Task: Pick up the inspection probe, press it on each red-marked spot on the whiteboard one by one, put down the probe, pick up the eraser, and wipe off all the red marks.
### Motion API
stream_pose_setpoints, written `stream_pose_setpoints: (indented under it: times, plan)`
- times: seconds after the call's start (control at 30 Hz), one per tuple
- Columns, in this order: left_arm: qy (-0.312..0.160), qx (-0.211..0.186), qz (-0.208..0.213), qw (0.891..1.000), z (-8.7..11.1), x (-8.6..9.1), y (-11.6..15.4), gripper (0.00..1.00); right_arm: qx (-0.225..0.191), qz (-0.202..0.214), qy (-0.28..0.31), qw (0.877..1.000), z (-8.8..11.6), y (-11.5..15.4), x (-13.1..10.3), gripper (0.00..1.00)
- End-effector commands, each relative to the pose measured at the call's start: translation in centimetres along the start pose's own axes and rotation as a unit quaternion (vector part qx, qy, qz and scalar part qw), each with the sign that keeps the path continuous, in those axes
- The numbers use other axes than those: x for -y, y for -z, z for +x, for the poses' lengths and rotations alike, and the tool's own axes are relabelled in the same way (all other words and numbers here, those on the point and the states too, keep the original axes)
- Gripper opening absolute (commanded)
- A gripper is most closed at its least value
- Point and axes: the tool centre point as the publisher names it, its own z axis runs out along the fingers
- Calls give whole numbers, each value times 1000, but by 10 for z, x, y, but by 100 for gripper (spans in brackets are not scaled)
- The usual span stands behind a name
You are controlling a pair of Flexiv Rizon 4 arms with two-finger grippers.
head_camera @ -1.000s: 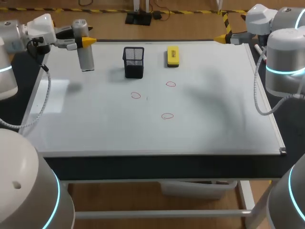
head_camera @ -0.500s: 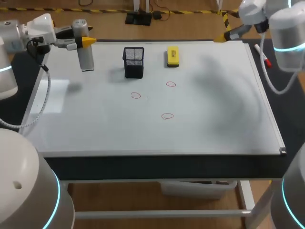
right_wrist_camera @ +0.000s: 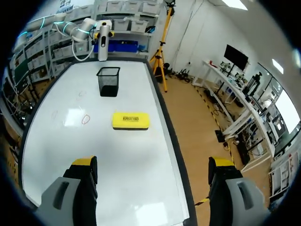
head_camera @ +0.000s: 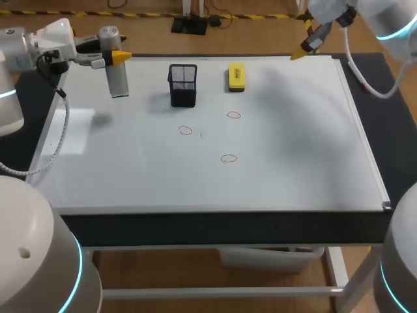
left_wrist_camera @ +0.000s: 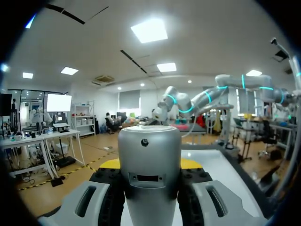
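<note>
My left gripper [head_camera: 115, 57] pinches the inspection probe [head_camera: 118, 81] at the whiteboard's [head_camera: 293, 163] ten o'clock; my right gripper [head_camera: 301, 52] (fingers spread wide) hangs at one o'clock, eraser [head_camera: 236, 76] untouched.

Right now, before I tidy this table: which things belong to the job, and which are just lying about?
Job: inspection probe, held in the left claw; three red marks; yellow eraser; whiteboard.
Lying about: black mesh cup.
</note>
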Motion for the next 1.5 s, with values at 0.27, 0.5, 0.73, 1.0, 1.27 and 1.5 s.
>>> stream_pose_setpoints:
  times: [0.27,0.5,0.73,1.0,1.27,1.5]
  plan:
    - [-1,1,0,1000,1,1,0,0,-280,182,132,933,-9,-17,-13,100]
    - [-1,1,0,1000,1,1,0,0,-311,184,162,918,-4,-22,-17,100]
    - [-1,1,0,1000,1,1,0,0,-311,184,162,918,-4,-22,-17,100]
    - [-1,1,0,1000,1,1,0,0,-311,184,162,918,-4,-22,-17,100]
    - [-1,1,0,1000,1,1,0,0,-321,181,174,913,-5,-26,-16,100]
    - [-1,1,0,1000,1,1,0,0,-360,170,290,870,-4,-55,-28,100]
